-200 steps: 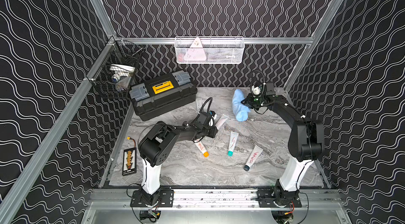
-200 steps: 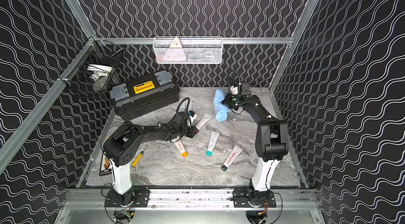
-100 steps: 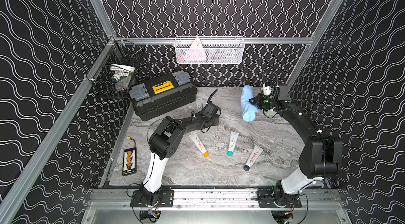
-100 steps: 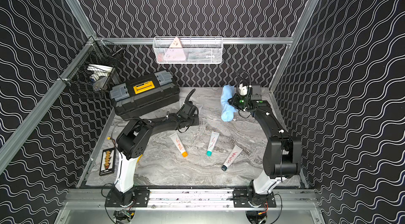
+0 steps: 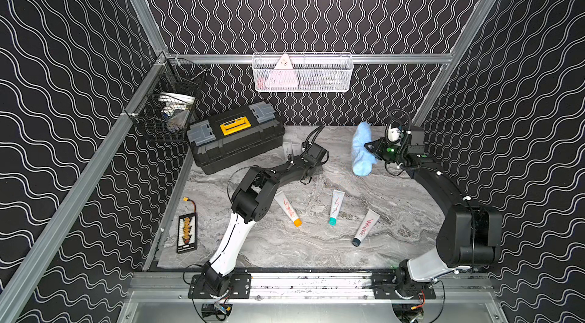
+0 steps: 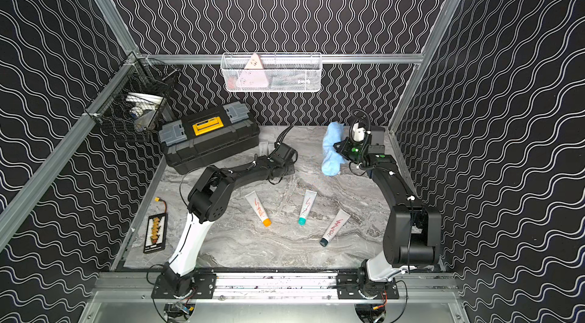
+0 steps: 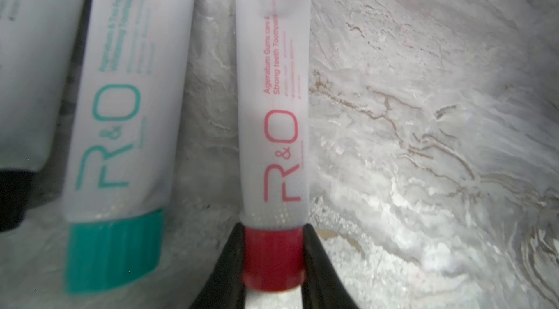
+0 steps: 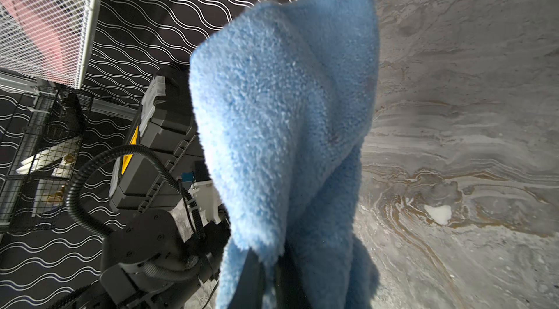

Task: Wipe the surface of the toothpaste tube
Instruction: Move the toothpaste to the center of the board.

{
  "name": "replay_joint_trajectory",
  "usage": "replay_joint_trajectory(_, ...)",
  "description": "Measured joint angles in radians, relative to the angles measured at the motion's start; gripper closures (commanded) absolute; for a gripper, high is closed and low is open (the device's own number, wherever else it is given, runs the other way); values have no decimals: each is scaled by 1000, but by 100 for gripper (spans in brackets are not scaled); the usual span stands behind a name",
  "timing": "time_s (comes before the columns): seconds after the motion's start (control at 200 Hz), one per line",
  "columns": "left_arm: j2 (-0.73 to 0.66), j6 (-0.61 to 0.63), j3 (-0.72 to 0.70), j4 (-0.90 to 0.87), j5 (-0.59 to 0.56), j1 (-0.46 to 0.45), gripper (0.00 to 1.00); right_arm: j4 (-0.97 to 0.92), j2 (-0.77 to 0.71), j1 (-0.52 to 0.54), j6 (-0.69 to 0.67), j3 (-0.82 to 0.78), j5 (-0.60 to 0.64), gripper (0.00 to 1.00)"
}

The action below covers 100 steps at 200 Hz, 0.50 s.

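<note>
Now the left gripper (image 7: 273, 231) is clamped on the red cap of the red-capped toothpaste tube (image 7: 272, 95), which points away from the jaws over the marble table (image 5: 316, 242), just beside a green-capped tube (image 7: 127, 95). Whether the held tube rests flat or is slightly lifted is hard to tell. In both top views this gripper sits near the back, close to the toolbox (image 5: 235, 141); a second ago it was nearer the middle of the table, with the arm folded lower.

The right gripper (image 8: 266, 259) is pinched shut on the blue cloth (image 8: 281, 110), which hangs from it. Since a second ago the cloth (image 6: 332, 147) has shifted toward the far right corner.

At the front, the orange-capped tube (image 5: 288, 209), teal-capped tube (image 5: 335, 207) and dark-capped tube (image 5: 365, 226) lie where they were.
</note>
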Motion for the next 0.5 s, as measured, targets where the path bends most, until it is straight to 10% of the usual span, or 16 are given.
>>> replay_joint_trajectory(0.5,-146,107,16,-128,23,-21,46,22,5,-11,27,-12,-33,100)
